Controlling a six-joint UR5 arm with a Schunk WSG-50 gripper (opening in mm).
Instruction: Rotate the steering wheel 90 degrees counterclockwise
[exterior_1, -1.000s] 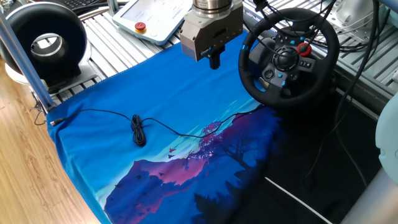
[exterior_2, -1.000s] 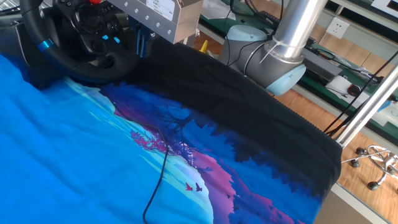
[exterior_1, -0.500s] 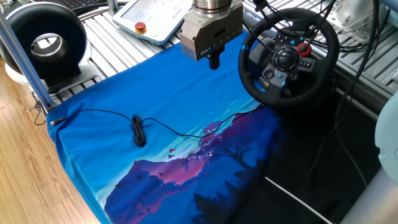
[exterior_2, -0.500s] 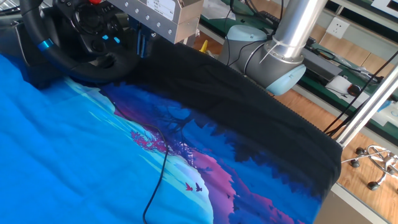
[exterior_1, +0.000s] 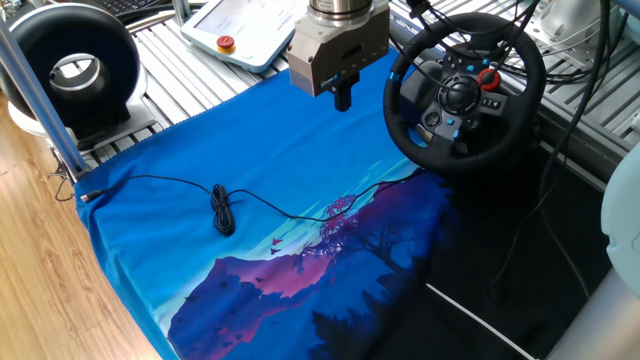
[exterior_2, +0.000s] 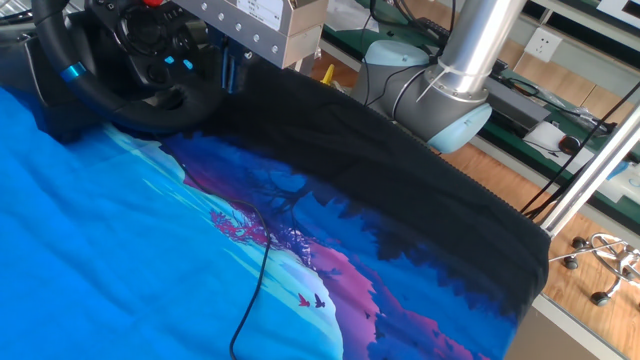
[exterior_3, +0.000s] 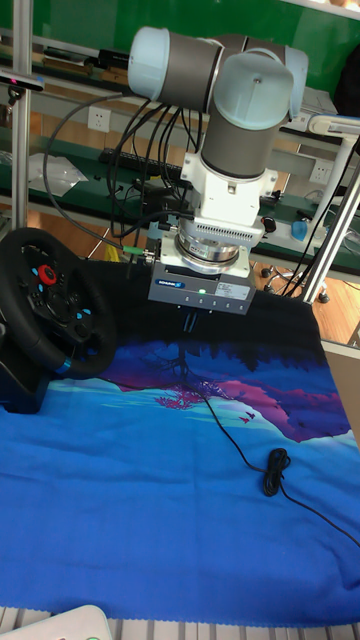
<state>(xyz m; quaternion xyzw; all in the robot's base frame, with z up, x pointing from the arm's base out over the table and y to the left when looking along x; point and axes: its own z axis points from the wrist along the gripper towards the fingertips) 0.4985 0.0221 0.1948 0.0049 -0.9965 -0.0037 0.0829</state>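
Observation:
The black steering wheel (exterior_1: 465, 90) stands tilted at the back right of the blue cloth, with a red dial (exterior_1: 488, 78) on its hub. Its rim's blue stripe (exterior_2: 70, 72) sits low at the side. It also shows at the left in the tall fixed view (exterior_3: 55, 300). My gripper (exterior_1: 343, 98) hangs above the cloth just left of the wheel, apart from its rim. The dark fingers (exterior_3: 187, 322) point down, pressed together and holding nothing. The other fixed view shows the gripper (exterior_2: 230, 72) beside the rim.
A thick black ring-shaped device with a white centre (exterior_1: 75, 65) stands at the back left. A white pendant with a red button (exterior_1: 240, 30) lies behind the cloth. A thin black cable (exterior_1: 222, 210) runs across the cloth (exterior_1: 200, 270). The robot base (exterior_2: 420, 95) is at the table's edge.
The gripper has shifted very slightly up and to the left, away from the wheel. The wheel has not turned.

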